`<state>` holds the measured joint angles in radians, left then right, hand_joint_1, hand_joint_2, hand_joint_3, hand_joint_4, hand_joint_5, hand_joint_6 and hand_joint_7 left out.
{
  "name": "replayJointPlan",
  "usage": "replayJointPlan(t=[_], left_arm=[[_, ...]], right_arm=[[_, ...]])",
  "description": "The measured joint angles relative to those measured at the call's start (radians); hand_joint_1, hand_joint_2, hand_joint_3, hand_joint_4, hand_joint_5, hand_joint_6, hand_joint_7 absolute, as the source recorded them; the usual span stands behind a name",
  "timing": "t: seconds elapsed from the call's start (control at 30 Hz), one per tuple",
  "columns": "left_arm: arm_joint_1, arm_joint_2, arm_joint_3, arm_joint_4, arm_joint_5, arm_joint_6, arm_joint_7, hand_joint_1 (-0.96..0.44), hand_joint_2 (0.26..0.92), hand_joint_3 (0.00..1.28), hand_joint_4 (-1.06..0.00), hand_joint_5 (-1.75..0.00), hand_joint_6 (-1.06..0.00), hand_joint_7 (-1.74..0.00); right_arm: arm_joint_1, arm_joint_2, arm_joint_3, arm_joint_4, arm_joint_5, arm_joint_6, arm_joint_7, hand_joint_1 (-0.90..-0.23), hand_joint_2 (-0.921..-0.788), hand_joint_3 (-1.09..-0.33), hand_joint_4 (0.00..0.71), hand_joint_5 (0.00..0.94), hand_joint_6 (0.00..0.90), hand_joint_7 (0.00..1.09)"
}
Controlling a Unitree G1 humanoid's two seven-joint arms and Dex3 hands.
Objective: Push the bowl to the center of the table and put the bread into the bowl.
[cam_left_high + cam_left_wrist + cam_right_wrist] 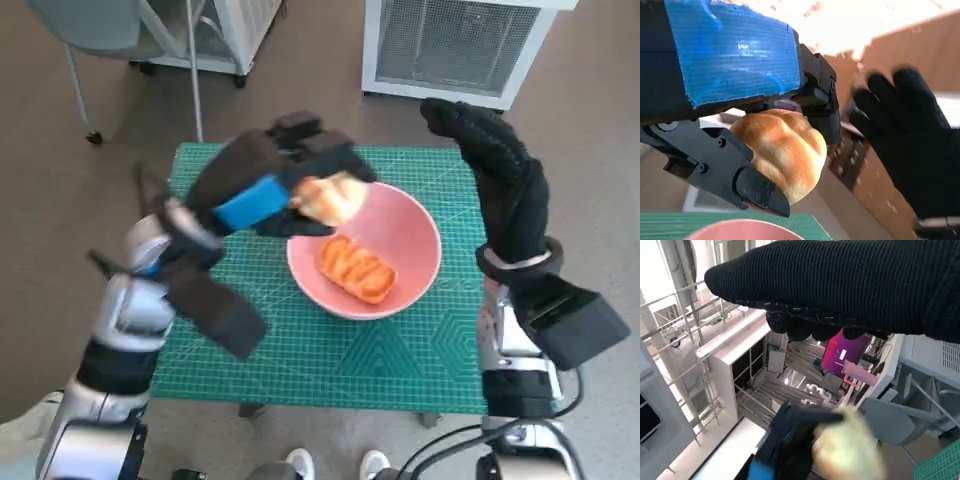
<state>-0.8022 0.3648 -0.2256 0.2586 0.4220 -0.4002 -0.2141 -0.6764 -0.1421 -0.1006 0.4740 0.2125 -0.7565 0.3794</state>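
Two bread pieces showed in head view: a pale bread roll point(330, 198) grasped in left hand point(275, 185) above the rim of pink bowl point(405, 232), and an orange-glazed pastry point(357, 268) lying inside the bowl, which sat near mid-table on green cutting mat point(350, 350). Right hand point(500, 180) was raised beside bowl, fingers apart, holding nothing. Left wrist view: fingers point(730, 175) clamped round roll; bowl rim below. Right wrist view: glove across top; roll blurred.
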Motion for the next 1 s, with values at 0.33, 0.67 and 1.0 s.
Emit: replayJointPlan(t=[0.33, 0.67, 1.0], left_arm=[[-0.063, -0.096, -0.102, 0.242, 0.027, 0.075, -0.087, -0.06, 0.825, 0.13, -0.26, -0.42, -0.22, -0.56], [-0.056, -0.095, -0.170, 0.186, 0.049, 0.397, -0.355, -0.29, 0.796, 0.06, -0.01, -0.01, -0.09, -0.12], [0.003, -0.095, -0.085, 0.161, -0.089, 0.291, -0.334, -0.39, 0.854, 0.06, 0.00, 0.00, -0.10, -0.11]], right_arm=[[0.014, -0.001, -0.001, -0.030, -0.003, 0.013, -0.003, -0.684, -0.921, -0.860, 0.259, 0.002, -0.001, 0.64], [0.022, -0.007, -0.004, -0.051, -0.002, 0.021, -0.003, -0.689, -0.921, -0.862, 0.257, 0.001, -0.001, 0.64], [0.025, -0.008, -0.004, -0.061, -0.004, 0.031, -0.008, -0.688, -0.921, -0.863, 0.257, 0.001, -0.001, 0.63]])
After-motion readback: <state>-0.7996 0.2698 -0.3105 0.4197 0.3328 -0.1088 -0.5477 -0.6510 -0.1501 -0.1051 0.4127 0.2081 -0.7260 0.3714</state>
